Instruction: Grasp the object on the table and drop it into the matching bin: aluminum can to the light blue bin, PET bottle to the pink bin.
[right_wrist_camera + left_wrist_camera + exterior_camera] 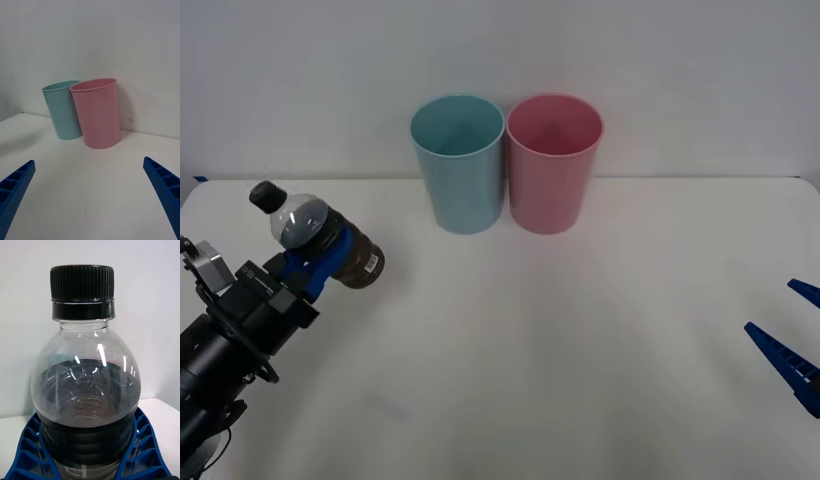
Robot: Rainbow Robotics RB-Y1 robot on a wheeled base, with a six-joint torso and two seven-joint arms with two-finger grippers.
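Left gripper (320, 255): clamped on PET bottle (315, 235), raised over tabletop (530, 350) near left edge.
Left wrist view: blue fingers (28, 446) hug label band.
Right gripper (790, 340): spread, right edge.
Bins: light blue bin (458, 163), pink bin (553, 162), touching, back edge.

A plain white matte wall (660, 70) runs across the far side of the scene, bare and evenly lit, with a faint greyish tone. Soft, diffuse light falls from above, giving only weak, blurred shadows. Against the wall sits the wide white matte counter (580, 380), its far edge meeting the wall in a straight line. At the far left end of that line a small dark blue mark (198, 178) is visible.
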